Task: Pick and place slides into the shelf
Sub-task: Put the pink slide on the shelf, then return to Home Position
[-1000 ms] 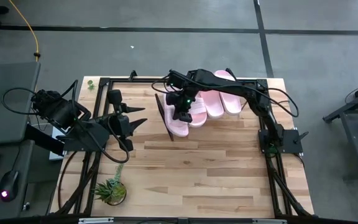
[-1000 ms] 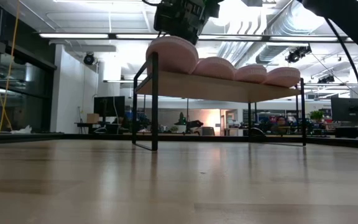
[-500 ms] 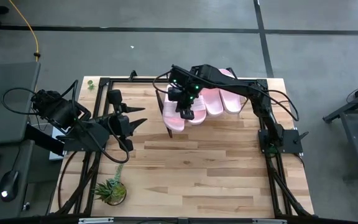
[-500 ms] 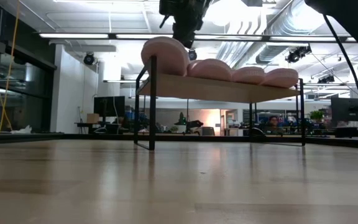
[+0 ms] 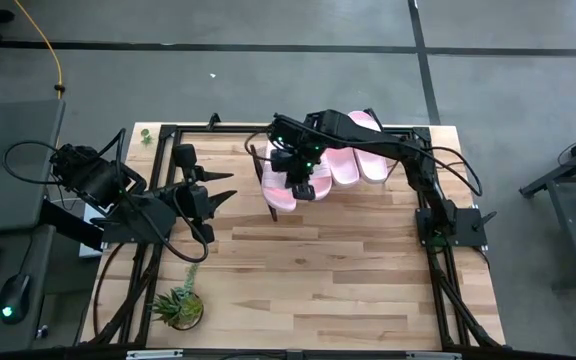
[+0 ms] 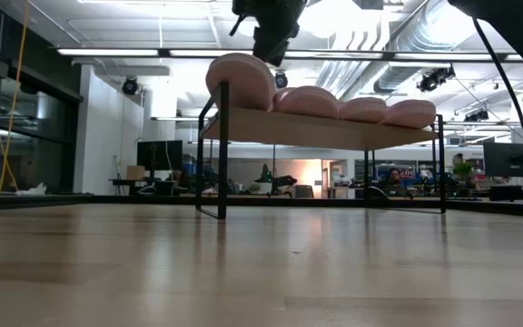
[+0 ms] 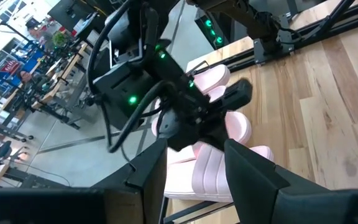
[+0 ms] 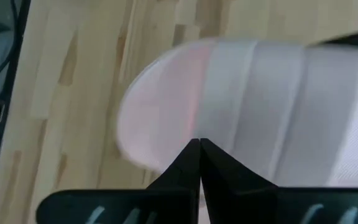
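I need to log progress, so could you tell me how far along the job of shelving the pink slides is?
Nearly done, it seems. All four light-pink foam slide sandals lie in a row on the slanted light-wood shelf. The right gripper, fingers shut and empty, hovers over the end sandal. The left gripper waits beside the shelf. No slide shows on the butcher-block tabletop; only retracting looks left.
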